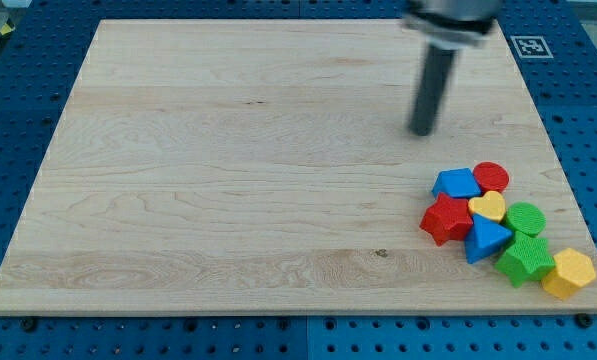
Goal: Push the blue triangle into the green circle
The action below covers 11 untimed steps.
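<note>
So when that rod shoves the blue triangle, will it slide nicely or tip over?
The blue triangle looks low and flat-bottomed, so it probably slides rather than tips. It touches the green circle and yellow heart, so neighbours likely shift too. My tip is apart, toward the view's top.

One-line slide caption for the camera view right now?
My tip sits above the block cluster, apart from it; blue triangle already touches green circle.

My rod (430, 90) is a straight dark grey cylinder under a wider, blurred grey mount; my tip (421, 131) ends blunt.
</note>
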### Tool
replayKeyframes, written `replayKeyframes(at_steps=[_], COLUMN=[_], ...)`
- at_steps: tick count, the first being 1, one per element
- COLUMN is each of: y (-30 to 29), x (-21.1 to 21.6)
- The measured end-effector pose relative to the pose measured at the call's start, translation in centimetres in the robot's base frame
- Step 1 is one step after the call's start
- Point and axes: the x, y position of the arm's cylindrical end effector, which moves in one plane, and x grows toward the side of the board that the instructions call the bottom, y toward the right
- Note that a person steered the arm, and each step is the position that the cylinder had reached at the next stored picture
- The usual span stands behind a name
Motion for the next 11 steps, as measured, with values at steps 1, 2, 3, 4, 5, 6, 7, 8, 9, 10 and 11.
replayKeyframes(at_steps=[1,2,3,4,5,6,7,8,9,10,11], y=[9.8,13.3,13.2,13.1,12.4,10.8,9.5,8.7,7.9,6.4,4.5], x=[1.7,8.7,15.3,16.0,16.0,16.0,16.0,16.0,16.0,16.0,15.8])
